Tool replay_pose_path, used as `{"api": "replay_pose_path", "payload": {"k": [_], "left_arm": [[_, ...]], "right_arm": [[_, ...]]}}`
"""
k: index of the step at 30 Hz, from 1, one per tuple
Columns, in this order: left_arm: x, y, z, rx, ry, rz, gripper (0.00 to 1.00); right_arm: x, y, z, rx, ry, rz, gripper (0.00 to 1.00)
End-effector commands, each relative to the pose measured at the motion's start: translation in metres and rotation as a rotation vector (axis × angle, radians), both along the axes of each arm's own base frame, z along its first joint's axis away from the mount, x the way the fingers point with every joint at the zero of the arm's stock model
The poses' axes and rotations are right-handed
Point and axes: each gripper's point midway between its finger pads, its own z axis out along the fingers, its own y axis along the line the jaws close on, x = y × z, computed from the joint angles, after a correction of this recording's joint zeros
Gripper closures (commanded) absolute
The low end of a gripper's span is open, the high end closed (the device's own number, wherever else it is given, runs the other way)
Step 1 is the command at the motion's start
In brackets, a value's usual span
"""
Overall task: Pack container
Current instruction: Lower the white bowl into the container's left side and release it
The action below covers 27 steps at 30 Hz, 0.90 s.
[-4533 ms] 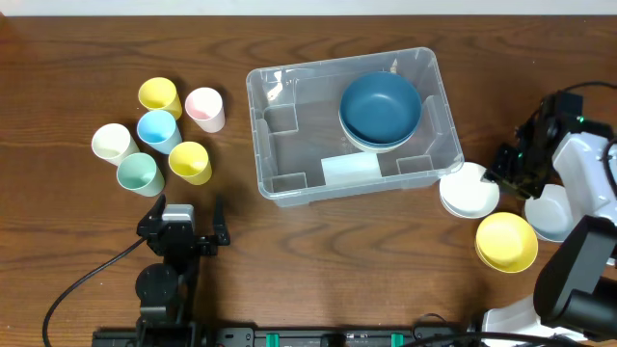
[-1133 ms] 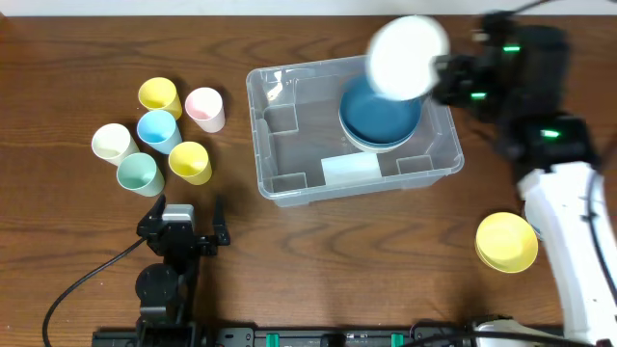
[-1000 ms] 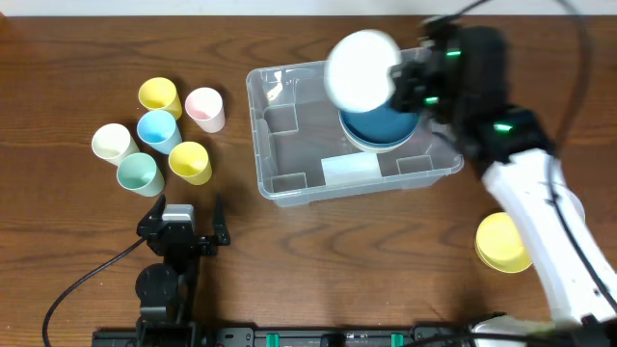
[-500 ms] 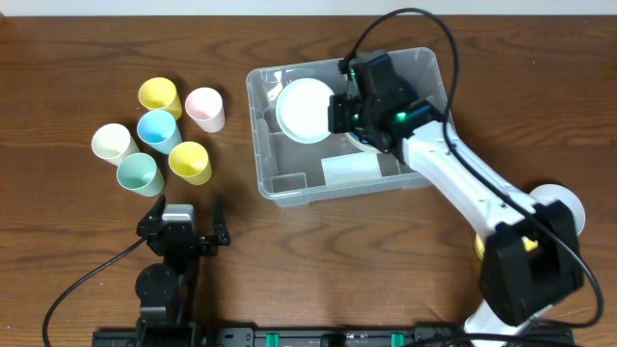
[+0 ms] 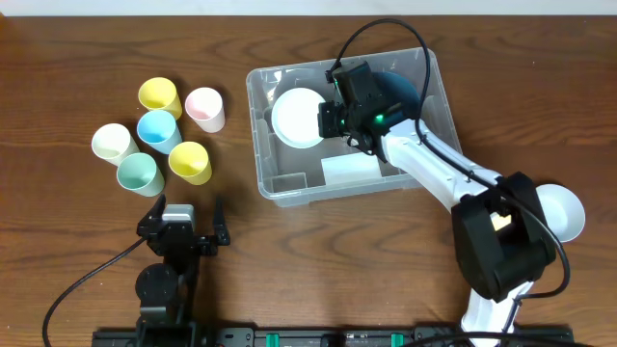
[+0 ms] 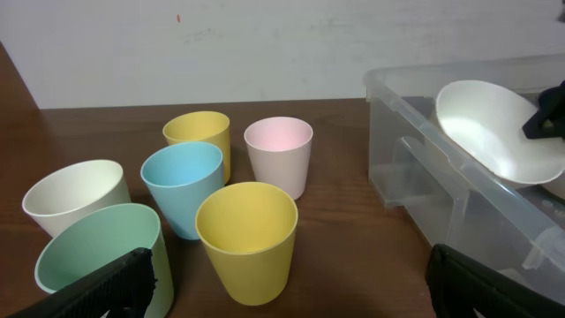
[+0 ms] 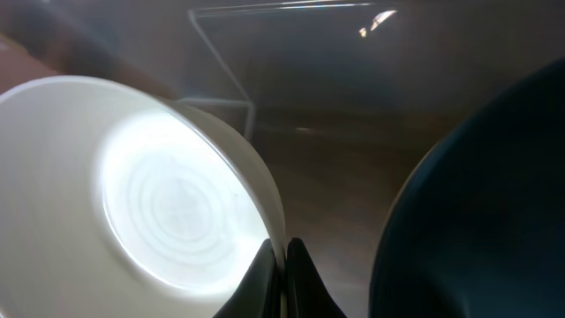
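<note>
Item, table (image 5: 58, 241) of dark wood, carrying from the left: six plastic cups standing upright in a close cluster, namely a white cup (image 5: 113, 143), a mint cup (image 5: 140, 174), a blue cup (image 5: 158, 130), two yellow cups (image 5: 159, 95), and a pink cup (image 5: 204, 109); the left gripper (image 5: 183, 220) is sitting just below that cluster with its jaws spread wide, gripping nothing; the container (image 5: 258, 145), a clear rectangular bin, is standing upright near the middle of the table, well apart from the cups, showing moulded corner notches and a white label (image 5: 349, 171) on its floor; inside its left half a white bowl (image 5: 297, 117) is hanging tilted, its rim pinched by the right gripper (image 5: 328, 120), whose jaws are clenching on that rim; a dark blue bowl (image 5: 405, 92) is resting in the container's right half, partly under the arm; a pale bowl (image 5: 564, 212) is waiting on the table at the far right; handling note, as a judgement: the container is likely weighing little, its thin walls flexing somewhat and feeling slick, so the rolled rim along a side is offering the firmest hold, with the load of bowls making it heavier toward the right.
</note>
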Motion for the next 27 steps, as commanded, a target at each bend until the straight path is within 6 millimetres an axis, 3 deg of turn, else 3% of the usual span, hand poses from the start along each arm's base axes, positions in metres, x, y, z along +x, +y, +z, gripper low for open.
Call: {"api": "replay_pose_path", "payload": {"k": [1,4,7,9,13,17,20,27], "left_arm": [[-0.001,0.0,-0.016,0.003,0.053,-0.003,0.02],[-0.001,0.0,-0.016,0.003,0.053,-0.003,0.02],[-0.001,0.0,-0.016,0.003,0.053,-0.002,0.02],[-0.001,0.0,-0.016,0.004,0.053,-0.003,0.02],[-0.001,0.0,-0.016,0.003,0.053,-0.002,0.02],[-0.001,0.0,-0.016,0.003,0.053,-0.003,0.02],[-0.001,0.0,-0.016,0.003,0.053,-0.002,0.02],[-0.001,0.0,-0.016,0.003,0.053,-0.002,0.02]], "right_arm": [[0.009,0.002,-0.004,-0.03,-0.028,0.001,0.99],[0.01,0.002,-0.007,-0.03,-0.028,0.001,0.98],[0.011,0.003,-0.006,-0.03,-0.032,0.004,0.81],[0.011,0.003,-0.006,-0.029,-0.035,0.004,0.75],[0.012,0.004,-0.005,-0.04,-0.05,0.024,0.72],[0.015,0.008,0.01,-0.052,-0.07,0.061,0.71],[0.018,0.009,0.033,-0.067,-0.064,0.075,0.71],[0.01,0.007,0.131,-0.071,-0.098,0.126,0.6]]}}
